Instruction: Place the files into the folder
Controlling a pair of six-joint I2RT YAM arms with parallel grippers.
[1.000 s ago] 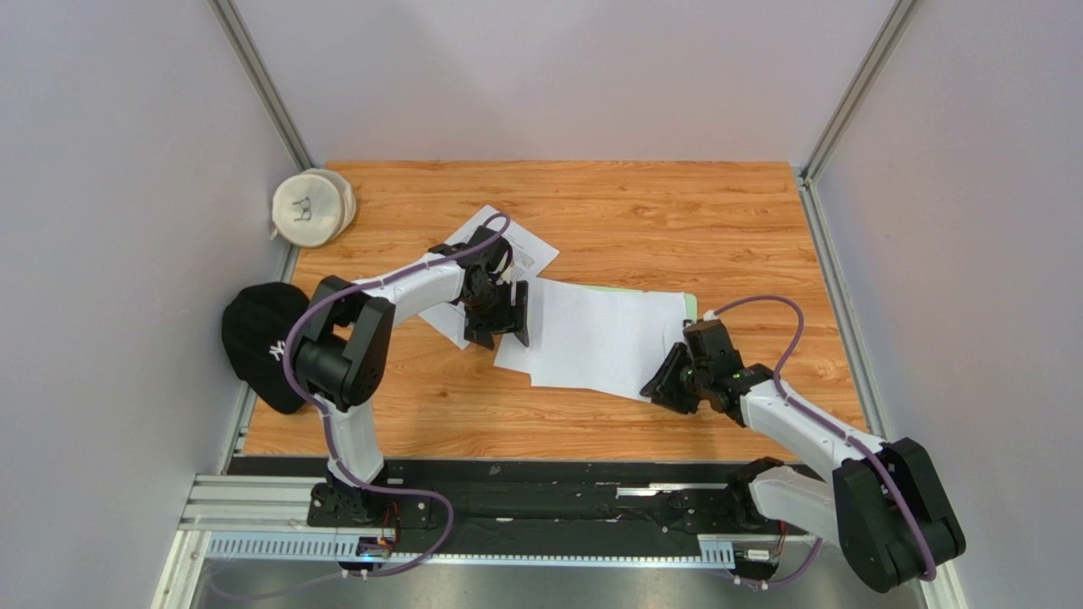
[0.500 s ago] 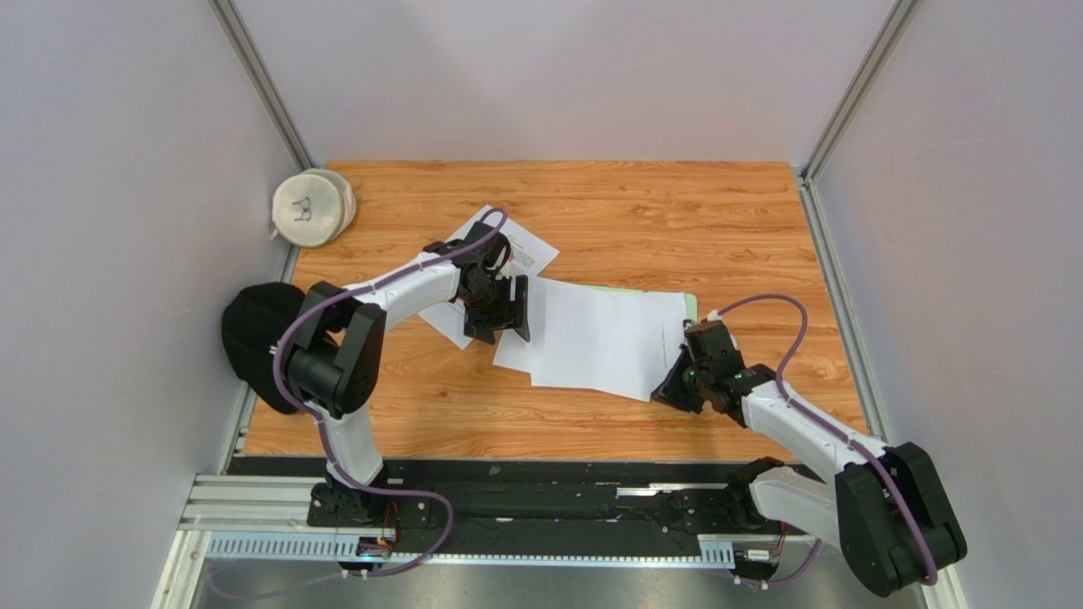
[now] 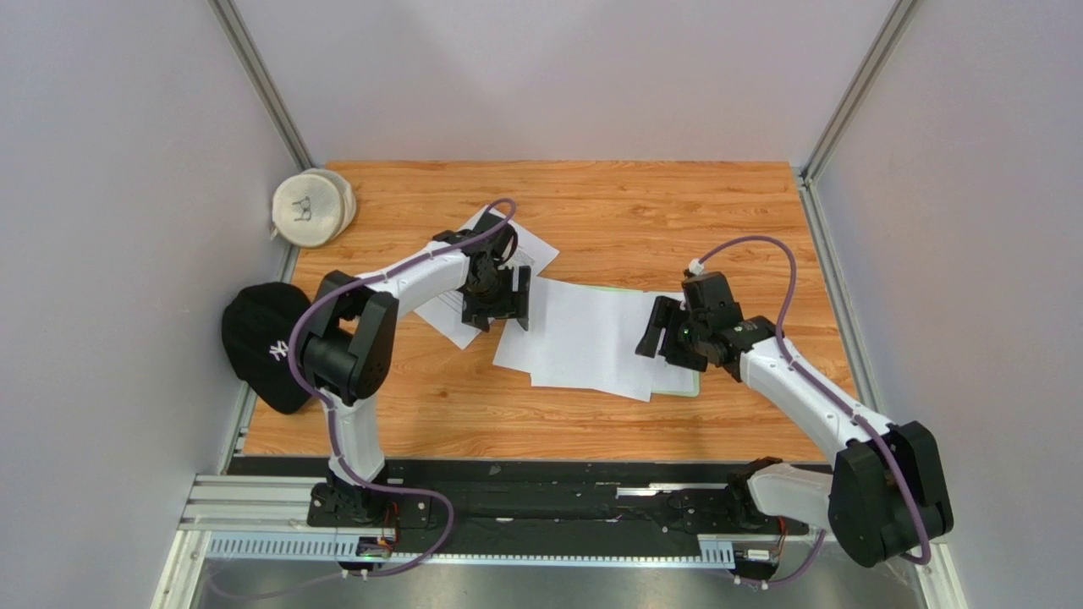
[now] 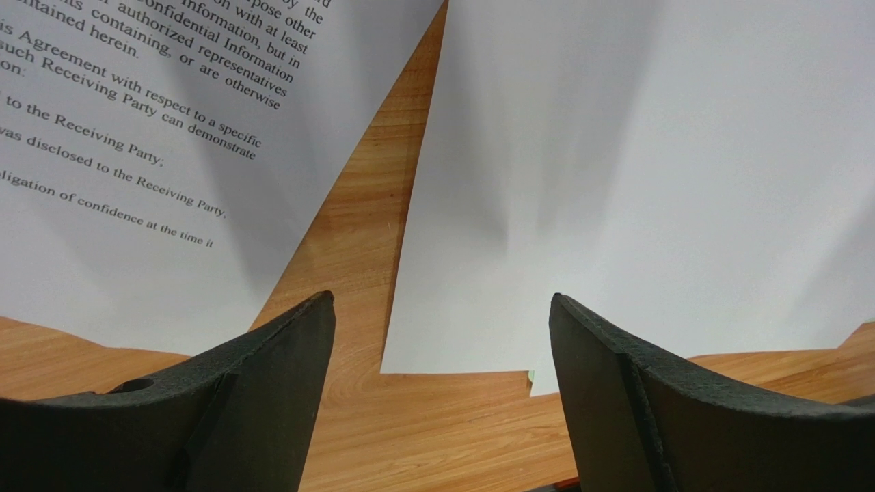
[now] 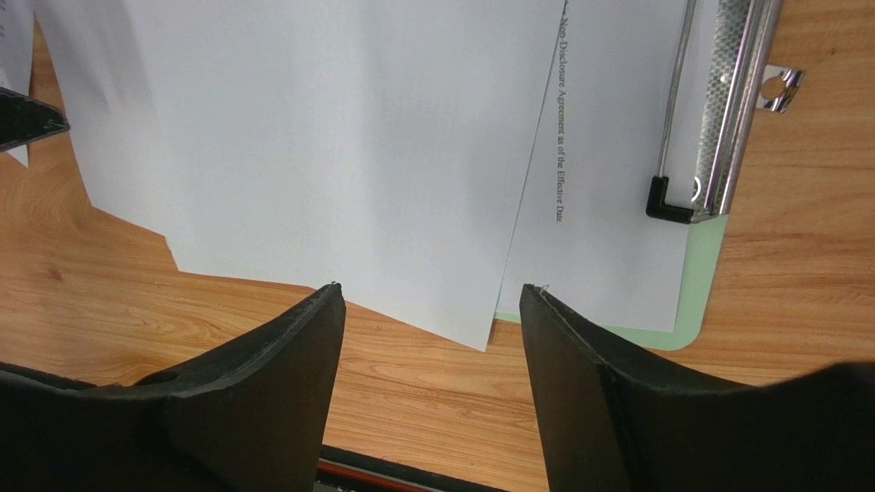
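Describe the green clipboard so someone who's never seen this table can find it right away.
On the wooden table, look right of centre, under the right gripper. The clipboard lies flat beneath white sheets; only it shows a pale green rim and a metal clip.

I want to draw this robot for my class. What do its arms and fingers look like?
Both arms, the left arm and the right arm, have white tube-shaped links joined by chunky black joints. A thin purple cable loops along each one. The fingers are matte black, broad and wedge-shaped, tapering to blunt tips. No markings show on them.
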